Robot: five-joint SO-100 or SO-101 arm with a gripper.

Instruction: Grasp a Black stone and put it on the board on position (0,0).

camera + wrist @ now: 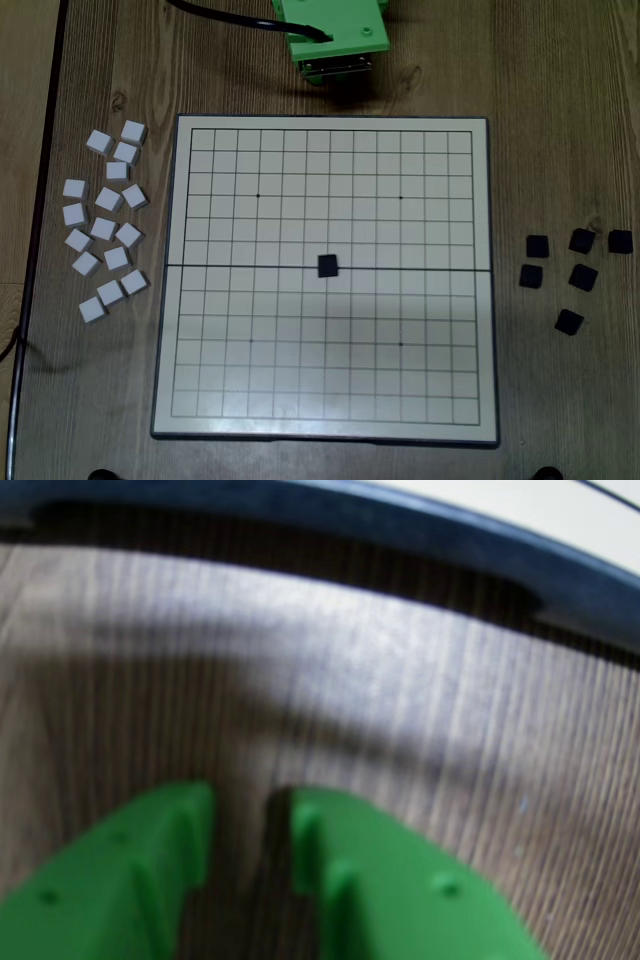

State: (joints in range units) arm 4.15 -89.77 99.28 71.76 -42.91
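Note:
In the overhead view one Black stone (327, 265) sits on the board (210, 400) at its central intersection, on the dark middle seam. The green arm (332, 32) is at the top edge, off the board; its fingers do not show there. In the wrist view my gripper (252, 798) has green fingers (345, 860) with a narrow gap showing bare wood and nothing between them. It hovers over the wooden table just outside the board's dark frame (420, 535). No stone shows in the wrist view.
Several white blocks (105, 220) lie scattered left of the board. Several loose black blocks (575, 270) lie to its right. A black cable (220, 15) runs to the arm. The table's dark edge (40, 200) runs down the left.

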